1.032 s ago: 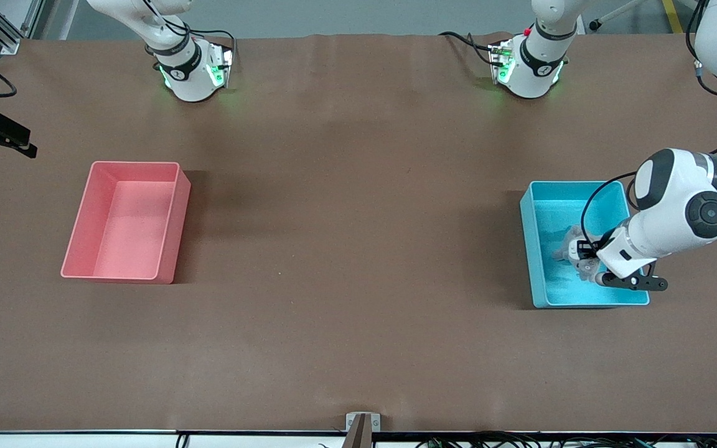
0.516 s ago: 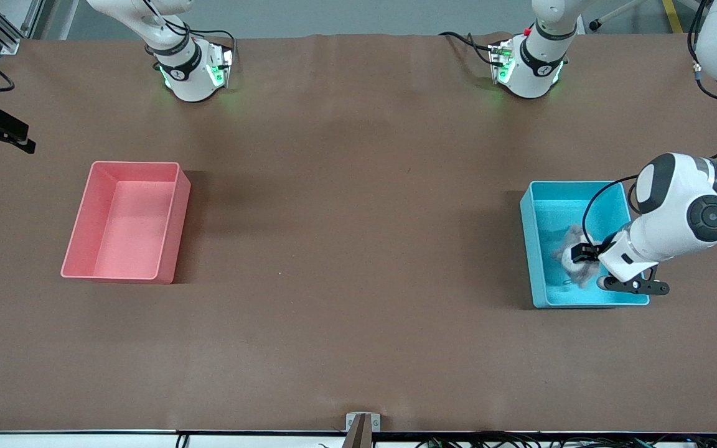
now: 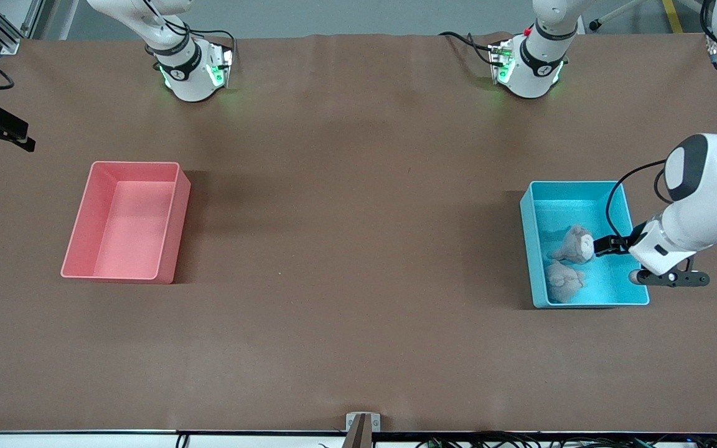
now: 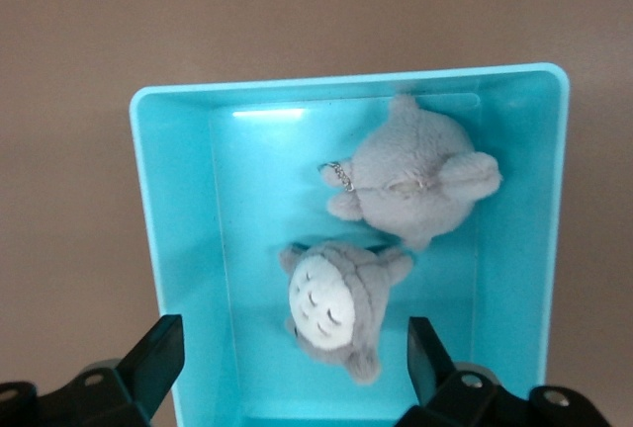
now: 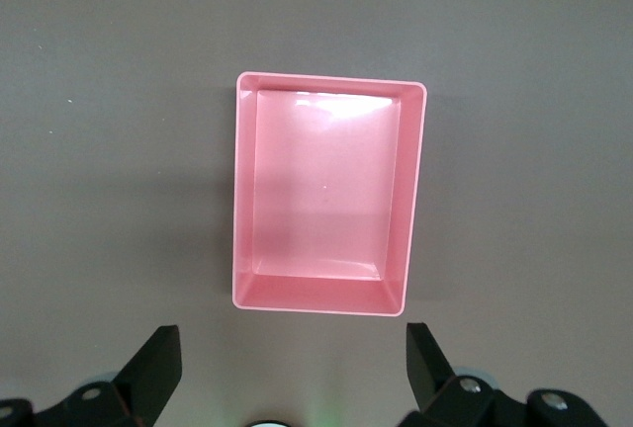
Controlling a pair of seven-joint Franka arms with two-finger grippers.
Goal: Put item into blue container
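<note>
The blue container [image 3: 531, 249] [image 4: 178, 249] stands toward the left arm's end of the table. Two grey plush toys lie loose in it. One shows a white face [image 3: 575, 244] [image 4: 336, 306]. The other [image 3: 564, 282] [image 4: 415, 175] lies beside it, nearer to the front camera. My left gripper [image 3: 612, 245] [image 4: 295, 373] hangs open above the container, over its side toward the left arm's end, and holds nothing. My right gripper [image 5: 294, 373] is open, high over the table beside the pink bin [image 5: 326, 195], and shows at the left edge of the front view.
The pink bin [image 3: 125, 221] stands with nothing in it toward the right arm's end of the table. Both arm bases [image 3: 190, 71] [image 3: 529, 65] sit along the table's edge farthest from the front camera. Brown tabletop [image 3: 358, 249] lies between the bins.
My left gripper opened and let go of a plush toy, which now lies in the blue container. The gripper then rose and drew back toward the left arm's end.
</note>
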